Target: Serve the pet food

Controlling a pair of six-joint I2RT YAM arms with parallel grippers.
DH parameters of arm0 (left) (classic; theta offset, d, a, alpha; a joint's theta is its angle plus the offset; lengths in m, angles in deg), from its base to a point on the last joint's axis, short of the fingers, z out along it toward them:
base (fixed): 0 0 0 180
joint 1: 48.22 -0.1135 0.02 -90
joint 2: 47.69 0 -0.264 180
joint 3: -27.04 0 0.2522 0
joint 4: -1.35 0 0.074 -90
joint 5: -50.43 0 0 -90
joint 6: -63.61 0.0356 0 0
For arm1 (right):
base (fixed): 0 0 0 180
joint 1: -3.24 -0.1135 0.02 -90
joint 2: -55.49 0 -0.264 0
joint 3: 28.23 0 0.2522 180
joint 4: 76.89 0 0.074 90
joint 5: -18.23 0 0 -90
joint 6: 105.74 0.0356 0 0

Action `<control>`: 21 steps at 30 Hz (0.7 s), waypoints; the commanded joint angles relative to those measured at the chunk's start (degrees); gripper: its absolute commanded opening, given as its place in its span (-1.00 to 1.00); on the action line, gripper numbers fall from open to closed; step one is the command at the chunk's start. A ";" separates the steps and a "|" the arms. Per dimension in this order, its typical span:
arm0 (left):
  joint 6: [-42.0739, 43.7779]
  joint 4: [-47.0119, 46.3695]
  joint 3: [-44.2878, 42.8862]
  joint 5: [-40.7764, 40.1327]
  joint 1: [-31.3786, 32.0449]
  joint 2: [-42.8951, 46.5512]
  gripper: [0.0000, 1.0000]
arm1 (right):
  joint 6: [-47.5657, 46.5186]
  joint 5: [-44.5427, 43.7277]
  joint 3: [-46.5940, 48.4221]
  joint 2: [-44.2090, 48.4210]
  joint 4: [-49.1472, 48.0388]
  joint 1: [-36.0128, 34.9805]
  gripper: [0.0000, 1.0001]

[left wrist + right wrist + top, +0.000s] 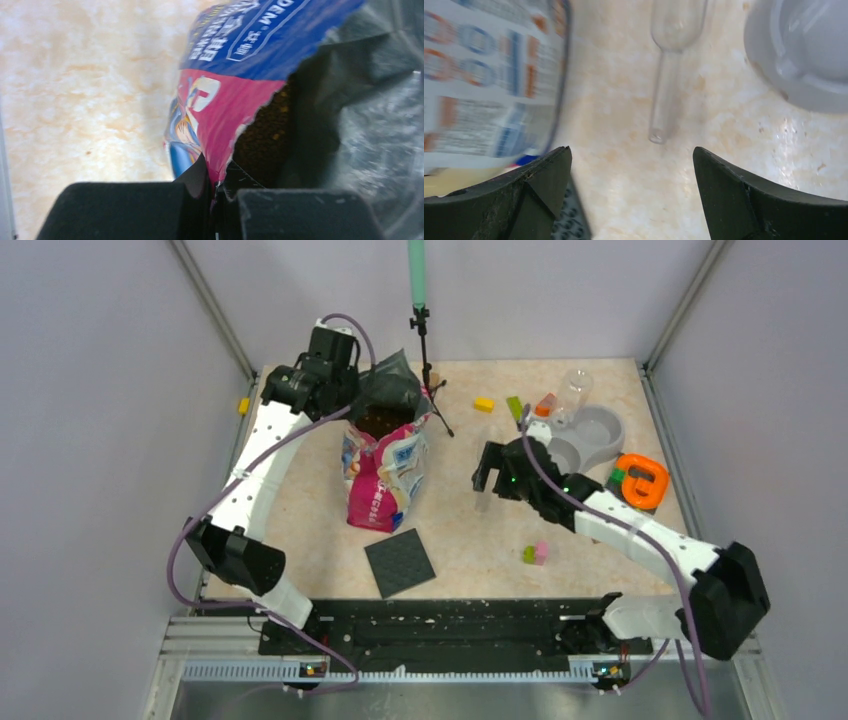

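Two jaws differ. Your right gripper (631, 155) hangs spread wide and empty near the clear scoop (664, 95), which looks light and stiff, so take it by the handle. Farther off stands the glossy bag (385, 475), floppy and probably heavy, with kibble (260, 145) heaped inside. Your left gripper (215, 200) is clamped tight on its torn rim.

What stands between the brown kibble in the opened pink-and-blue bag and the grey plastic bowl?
The right arm's open pincer hangs over the gap between the glossy pink-and-blue bag of brown kibble pellets and the grey plastic double bowl; a clear plastic scoop lies below it.
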 commanded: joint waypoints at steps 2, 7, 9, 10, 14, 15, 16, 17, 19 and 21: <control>6.84 -6.33 -10.18 -3.76 -5.92 -0.55 -1.00 | 2.14 -5.23 -0.86 -9.03 -0.56 -3.12 0.87; 7.79 -4.78 -16.13 -6.82 -7.95 -1.82 -1.00 | 2.21 -5.39 -1.45 -17.33 -5.50 -3.23 0.67; 7.66 -4.94 -17.33 -6.56 -7.96 -1.04 -1.00 | 1.53 -4.27 -2.79 -19.17 -10.37 -3.25 0.60; 7.63 -5.45 -17.38 -6.03 -7.96 -0.56 -1.00 | 1.13 -4.52 -2.60 -20.74 -10.89 -3.23 0.59; 6.98 -4.66 -17.00 -1.39 -7.96 0.20 -1.00 | -0.99 -5.65 0.32 -26.78 -11.85 -3.23 0.59; 6.61 -4.27 -16.07 0.23 -7.88 0.56 -1.00 | -1.64 -6.23 0.72 -27.89 -12.40 -3.23 0.58; 6.32 -4.21 -14.61 2.42 -7.73 1.23 -1.00 | -2.07 -6.84 1.10 -28.92 -12.89 -3.23 0.58; 6.09 -4.42 -12.37 4.65 -7.59 2.07 -1.00 | -2.62 -7.32 1.46 -30.02 -13.30 -3.17 0.57; 6.06 -5.29 -8.03 9.92 -6.71 4.24 -1.00 | -3.26 -7.80 1.70 -31.79 -14.35 -2.91 0.56; 7.12 -4.89 -3.45 14.27 -4.56 6.13 -1.00 | -4.35 -7.73 1.77 -32.83 -15.60 -2.72 0.59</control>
